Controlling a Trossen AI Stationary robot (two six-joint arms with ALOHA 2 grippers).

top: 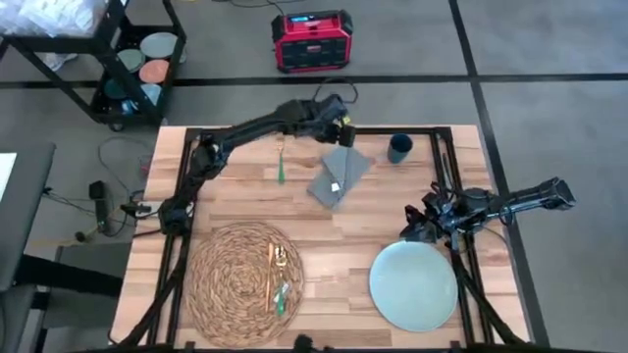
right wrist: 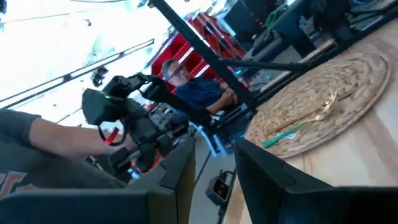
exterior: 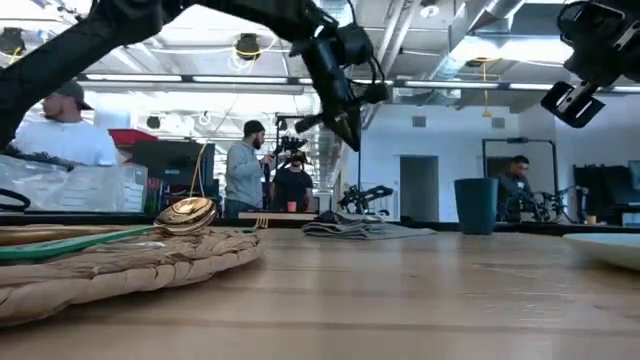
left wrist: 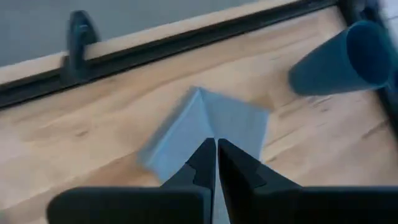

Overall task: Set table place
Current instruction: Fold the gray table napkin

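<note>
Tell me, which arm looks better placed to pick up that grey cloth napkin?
The left. Its end effector hovers right above the folded grey cloth napkin, fingers shut. The right end effector is open, hanging beside the pale blue-green round plate, well away from the napkin.

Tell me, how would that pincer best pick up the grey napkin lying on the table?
From straight above, pinching the raised fold ridge of the napkin. It lies flat and limp on the table, so no edge can be got under. The left pincer, fingers shut, hovers right over that ridge.
</note>
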